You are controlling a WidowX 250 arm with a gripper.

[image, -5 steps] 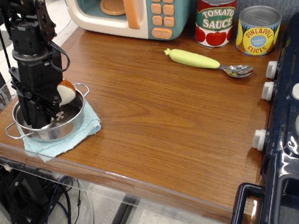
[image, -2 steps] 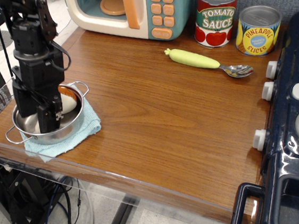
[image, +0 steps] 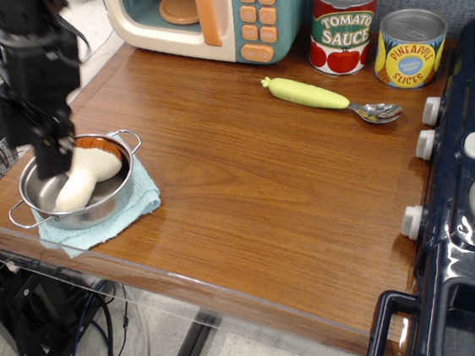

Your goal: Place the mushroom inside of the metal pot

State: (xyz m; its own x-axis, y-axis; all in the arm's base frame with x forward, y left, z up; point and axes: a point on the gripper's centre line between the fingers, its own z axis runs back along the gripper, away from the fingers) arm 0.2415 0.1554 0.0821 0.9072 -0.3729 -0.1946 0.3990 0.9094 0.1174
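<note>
Mushroom point(image: 84, 174) now lies on its side inside the metal pot point(image: 33, 215), stem toward the front-left, cap against the back rim; a second ago it was pinched in the tool. Tool point(image: 46, 151) has released and lifted, now above the pot's left-back edge; fingers blurred, can't tell the gap. Pot sits on a blue cloth point(image: 134, 207) at the surface's left corner. Placement looks done.

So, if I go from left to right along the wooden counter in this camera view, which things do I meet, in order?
metal pot with the mushroom lying inside it, on a blue cloth → toy microwave → green-handled spoon → tomato sauce can → pineapple slices can → dark blue toy stove.
</note>
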